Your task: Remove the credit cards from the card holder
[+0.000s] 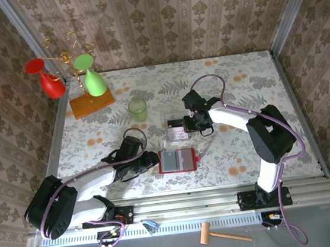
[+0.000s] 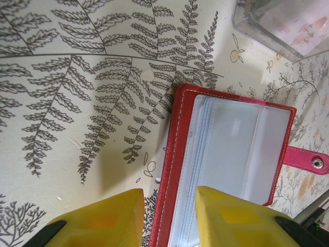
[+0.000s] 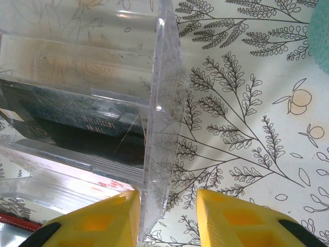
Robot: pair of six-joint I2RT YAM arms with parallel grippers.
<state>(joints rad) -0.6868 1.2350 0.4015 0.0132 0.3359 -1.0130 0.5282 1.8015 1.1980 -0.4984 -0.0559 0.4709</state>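
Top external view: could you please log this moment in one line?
red folding wallet open; left hand at its edge; right hand astride clear plastic box wall; dark card inside

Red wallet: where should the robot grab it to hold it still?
Probably the long red edge opposite the tab, coming in low from the left arm's side. The wallet lies open and flat, so only that thin border offers something to pinch.

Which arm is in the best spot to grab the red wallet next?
Left arm, probably. Its jaws straddle the edge of the open card holder. The right arm's jaws straddle a wall of the clear box, apart from the card holder.
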